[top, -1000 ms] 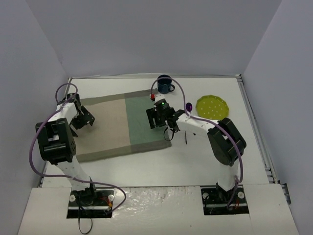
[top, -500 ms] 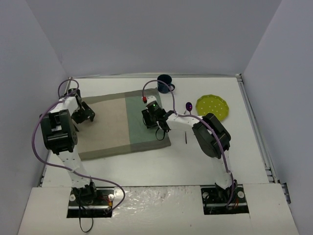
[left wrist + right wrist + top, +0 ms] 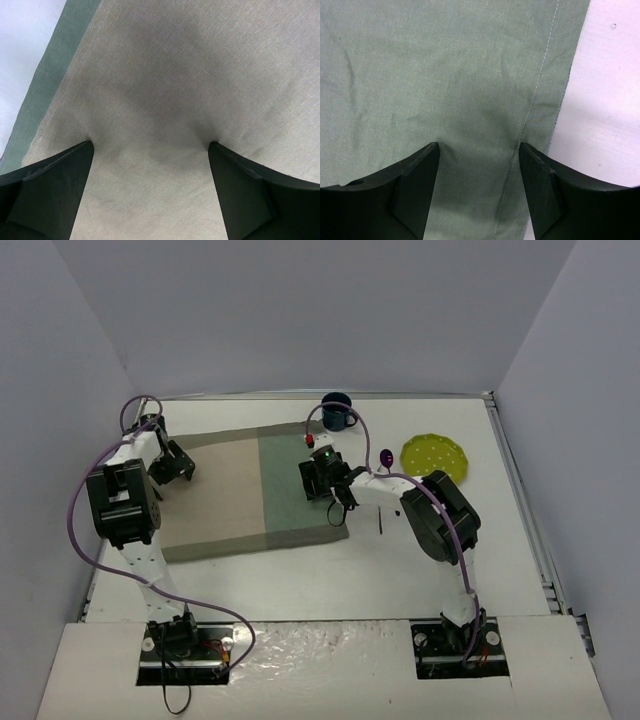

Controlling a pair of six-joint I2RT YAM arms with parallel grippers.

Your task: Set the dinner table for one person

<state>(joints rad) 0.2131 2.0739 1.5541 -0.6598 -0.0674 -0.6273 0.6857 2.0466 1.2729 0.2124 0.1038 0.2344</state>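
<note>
Where the arm bases stand at its near edge, the white worktop [image 3: 330,580] begins, spreading under the beige and green placemat [image 3: 230,500] and out past it on every side. On the placemat's beige half, near its left edge, the left fingers [image 3: 50,185] stand wide apart, tips pressed to the cloth, holding nothing. The right fingers [image 3: 410,185] stand apart on the placemat's green half, close to its right hem, gripping nothing. Right of the placemat lies a yellow-green plate [image 3: 434,456]. Just beyond the placemat's far right corner stands a dark blue mug [image 3: 337,412].
</note>
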